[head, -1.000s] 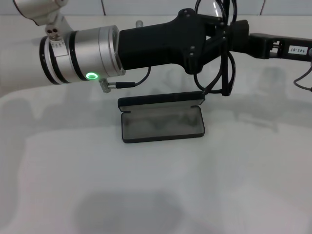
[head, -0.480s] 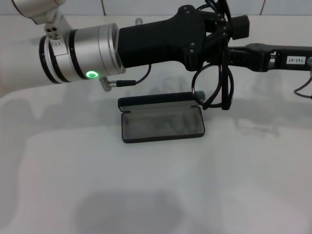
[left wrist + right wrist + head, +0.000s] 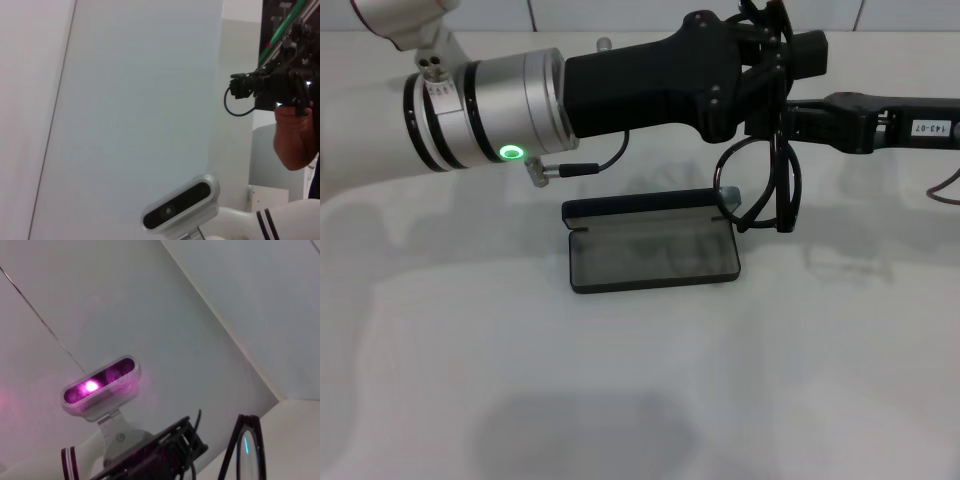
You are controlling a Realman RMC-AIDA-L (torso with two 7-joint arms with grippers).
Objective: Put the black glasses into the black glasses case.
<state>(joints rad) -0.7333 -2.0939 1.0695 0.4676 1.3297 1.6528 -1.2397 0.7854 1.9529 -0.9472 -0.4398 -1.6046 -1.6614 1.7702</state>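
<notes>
Above the open black glasses case, the black glasses hang between the left gripper and right gripper; whether either grips them cannot be told.

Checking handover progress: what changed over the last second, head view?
The thin black-framed glasses moved nearer and now hang just off the right end of the open flat black case with grey lining. The left hand shifted slightly right; the right hand, coming in from the right, moved a little nearer. The case on the white table stayed put.
</notes>
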